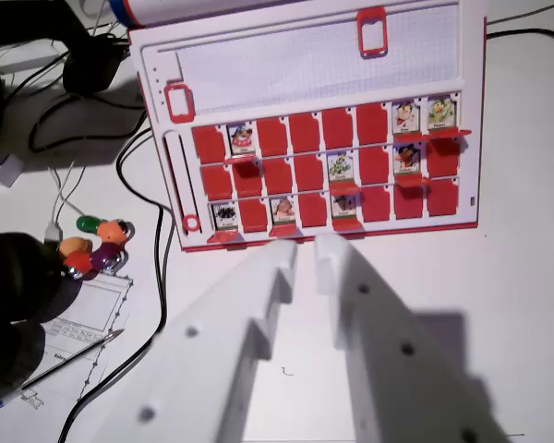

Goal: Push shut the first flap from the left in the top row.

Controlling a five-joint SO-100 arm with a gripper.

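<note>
game board, long axis left-right, slightly tilted

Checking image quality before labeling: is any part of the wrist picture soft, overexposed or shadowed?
In the wrist view the gripper is close and washed out white; the red game board is fairly sharp, with small faces unreadable; the gripper's shadow falls on the table.

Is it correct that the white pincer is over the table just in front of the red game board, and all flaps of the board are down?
Not all. The wrist view shows the pincer before the game board, but several flaps stand up showing face cards, like one in the top row.
</note>
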